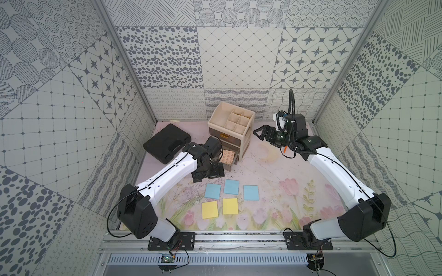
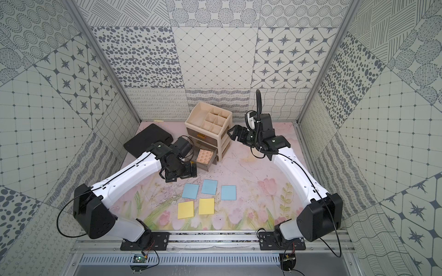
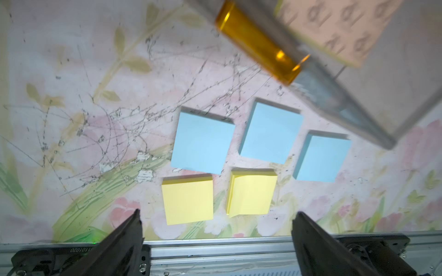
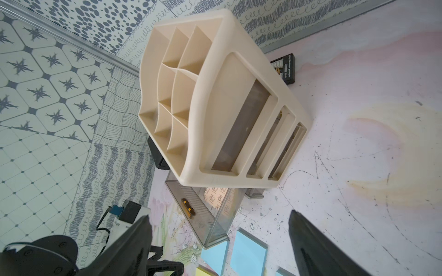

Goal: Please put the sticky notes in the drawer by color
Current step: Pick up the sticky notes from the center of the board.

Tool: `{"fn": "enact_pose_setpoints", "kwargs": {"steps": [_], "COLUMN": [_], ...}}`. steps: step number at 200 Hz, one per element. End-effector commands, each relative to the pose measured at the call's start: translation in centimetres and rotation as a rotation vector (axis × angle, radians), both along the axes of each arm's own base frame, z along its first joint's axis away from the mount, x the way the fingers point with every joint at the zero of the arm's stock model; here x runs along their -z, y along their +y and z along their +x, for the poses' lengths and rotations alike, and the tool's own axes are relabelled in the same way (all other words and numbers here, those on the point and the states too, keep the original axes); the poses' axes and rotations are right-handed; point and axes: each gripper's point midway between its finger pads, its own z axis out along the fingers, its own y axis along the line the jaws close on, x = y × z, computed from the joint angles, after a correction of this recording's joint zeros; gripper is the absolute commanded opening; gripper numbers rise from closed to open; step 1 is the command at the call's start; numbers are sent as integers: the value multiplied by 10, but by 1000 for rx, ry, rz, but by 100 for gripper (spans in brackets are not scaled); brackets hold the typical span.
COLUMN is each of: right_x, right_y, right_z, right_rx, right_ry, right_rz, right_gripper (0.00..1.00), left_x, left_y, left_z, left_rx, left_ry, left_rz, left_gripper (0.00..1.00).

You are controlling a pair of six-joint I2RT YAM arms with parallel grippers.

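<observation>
The drawer cabinet (image 1: 230, 130) stands upright at upper centre in both top views, its front facing lower left. One lower drawer (image 1: 224, 166) juts out that way, lengthwise, with a salmon pad (image 1: 229, 156) flat inside. Three blue pads (image 1: 231, 186) lie in a row at mid-frame, with two yellow pads (image 1: 230, 206) below them. The left gripper (image 3: 218, 212) and right gripper (image 4: 220, 215) both gape, holding nothing.
</observation>
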Motion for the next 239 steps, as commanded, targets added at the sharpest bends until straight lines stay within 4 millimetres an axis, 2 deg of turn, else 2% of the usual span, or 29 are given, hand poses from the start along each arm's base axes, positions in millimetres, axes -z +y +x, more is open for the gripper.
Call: {"fn": "enact_pose_setpoints", "kwargs": {"steps": [1, 30, 63, 85, 126, 174, 239], "right_x": [-16, -10, -1, 3, 11, 17, 23], "right_y": [0, 1, 5, 5, 2, 2, 2], "right_z": [-1, -4, -4, -7, -10, -12, -11], "right_rx": [7, -7, -27, -26, -23, -23, -12], "right_ry": [-74, -67, -46, -40, -34, -20, 6], "right_rz": [-92, -129, -134, -133, -148, -148, -139], "right_gripper": [94, 95, 97, 98, 98, 98, 98], "left_x": [32, 58, 83, 96, 113, 117, 117], "left_y": [8, 7, -3, -12, -6, -2, 19], "left_z": [-56, -79, -98, -104, -109, -108, -96], "left_rx": [-82, -164, -149, -144, -149, -131, -96], "left_ry": [122, 139, 181, 200, 213, 209, 200], "left_rz": [2, -29, 21, 19, 53, 79, 85], "left_gripper": [100, 100, 100, 100, 99, 99, 99]}}
